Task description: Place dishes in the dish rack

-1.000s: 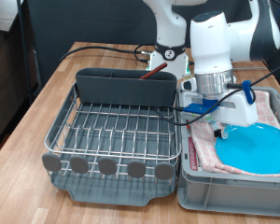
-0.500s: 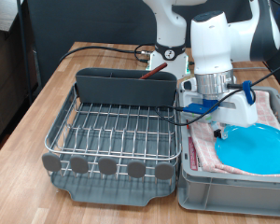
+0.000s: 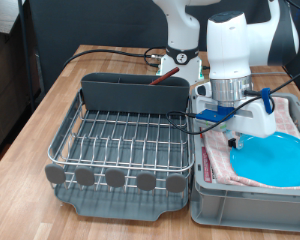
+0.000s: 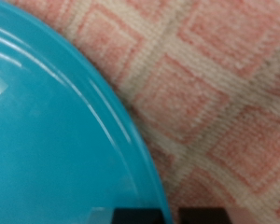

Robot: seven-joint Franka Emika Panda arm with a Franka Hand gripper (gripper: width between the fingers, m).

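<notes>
While the gripper (image 3: 235,128) hangs low over the grey bin (image 3: 252,205) at the exterior view's right, you have the light-blue plate (image 3: 273,162) lying flat on the pink checkered cloth (image 3: 220,158) just below and to the right of it, so the plate's near rim — not its middle — is what sits under the fingers. In the wrist view the plate's (image 4: 56,131) curved edge sweeps across the picture with the cloth (image 4: 215,84) beside it, and two dark finger tips show at the frame's edge, apparently one on either side of the rim; you cannot tell from these pictures whether the jaws are spread or pressed together, and nothing shows the plate lifted. The dish rack (image 3: 125,140) lies to the exterior view's left of the gripper, beside the bin; no dish shows on its wire grid, and its caddy (image 3: 135,93) stands along the far side. A round plate has no long axis to favour, so what matters is that the rim lies toward the bin's middle and the rack the opposite way. No cup or spoon is plainly visible.
</notes>
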